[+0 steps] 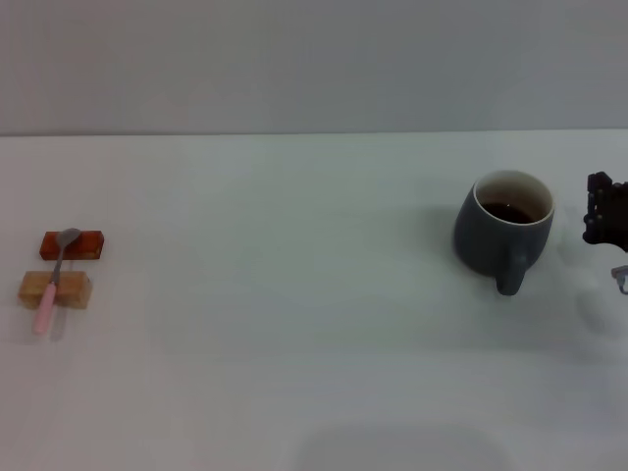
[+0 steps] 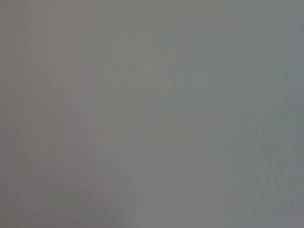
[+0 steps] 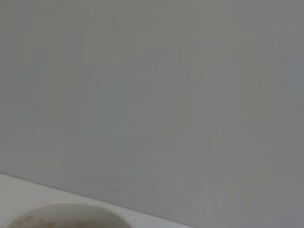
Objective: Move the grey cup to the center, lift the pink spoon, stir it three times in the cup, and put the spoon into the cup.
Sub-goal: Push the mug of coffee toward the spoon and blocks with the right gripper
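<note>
The grey cup [image 1: 503,231] stands upright at the right of the white table, with dark liquid inside and its handle toward me. Its pale rim [image 3: 66,214] shows at the edge of the right wrist view. The pink spoon [image 1: 52,283] lies at the far left, resting across a tan wooden block [image 1: 55,289] and a red-brown block [image 1: 72,245], its metal bowl on the red-brown one. My right gripper [image 1: 606,211] is at the right edge, just right of the cup and apart from it. My left gripper is out of view.
The white table [image 1: 294,324] runs back to a grey wall. The left wrist view shows only a plain grey surface.
</note>
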Available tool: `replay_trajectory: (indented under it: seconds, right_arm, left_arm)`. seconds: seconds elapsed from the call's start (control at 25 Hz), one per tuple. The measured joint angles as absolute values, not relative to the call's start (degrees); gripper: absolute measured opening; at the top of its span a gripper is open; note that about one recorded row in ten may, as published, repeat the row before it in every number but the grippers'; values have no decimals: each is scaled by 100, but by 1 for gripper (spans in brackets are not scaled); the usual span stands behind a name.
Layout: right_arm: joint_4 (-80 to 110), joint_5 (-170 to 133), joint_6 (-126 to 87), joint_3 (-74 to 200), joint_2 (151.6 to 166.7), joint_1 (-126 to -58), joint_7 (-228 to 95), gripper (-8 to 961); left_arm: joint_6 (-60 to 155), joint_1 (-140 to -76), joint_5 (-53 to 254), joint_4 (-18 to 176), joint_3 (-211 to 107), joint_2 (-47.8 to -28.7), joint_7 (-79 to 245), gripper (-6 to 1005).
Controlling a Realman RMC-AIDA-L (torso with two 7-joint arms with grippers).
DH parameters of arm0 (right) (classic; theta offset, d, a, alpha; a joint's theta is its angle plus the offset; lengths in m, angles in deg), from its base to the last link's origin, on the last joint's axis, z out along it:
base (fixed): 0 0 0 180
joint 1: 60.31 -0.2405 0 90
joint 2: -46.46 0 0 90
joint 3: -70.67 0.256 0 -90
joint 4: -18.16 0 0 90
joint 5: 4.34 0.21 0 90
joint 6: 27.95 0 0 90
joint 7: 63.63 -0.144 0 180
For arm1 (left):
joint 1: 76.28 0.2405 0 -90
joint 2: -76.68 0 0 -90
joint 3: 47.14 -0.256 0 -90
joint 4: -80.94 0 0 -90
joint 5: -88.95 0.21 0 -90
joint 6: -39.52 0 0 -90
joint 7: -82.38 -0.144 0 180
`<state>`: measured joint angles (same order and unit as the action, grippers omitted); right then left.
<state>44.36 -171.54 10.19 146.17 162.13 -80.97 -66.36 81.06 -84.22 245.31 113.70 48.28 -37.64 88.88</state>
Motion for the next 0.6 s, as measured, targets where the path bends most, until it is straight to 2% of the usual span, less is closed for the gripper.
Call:
replay_trajectory:
  seconds: [0.04, 0.4, 0.6]
  right_arm:
    - [4436, -17154, 1005, 14597, 16213, -8097, -6653, 24]
    - [4500, -17156, 792, 14214, 16193, -8110, -6703, 23]
    - [4698, -17158, 581, 14016, 16128, -8120, -6704, 23]
  left_arm:
    - [8107, -8419, 24531, 11382, 4831, -3764, 8892, 840]
    - [8092, -8349, 24530, 11542, 4944, -3777, 8905, 840]
    - [8083, -8339, 24531, 11581, 4971, -3802, 8896, 839]
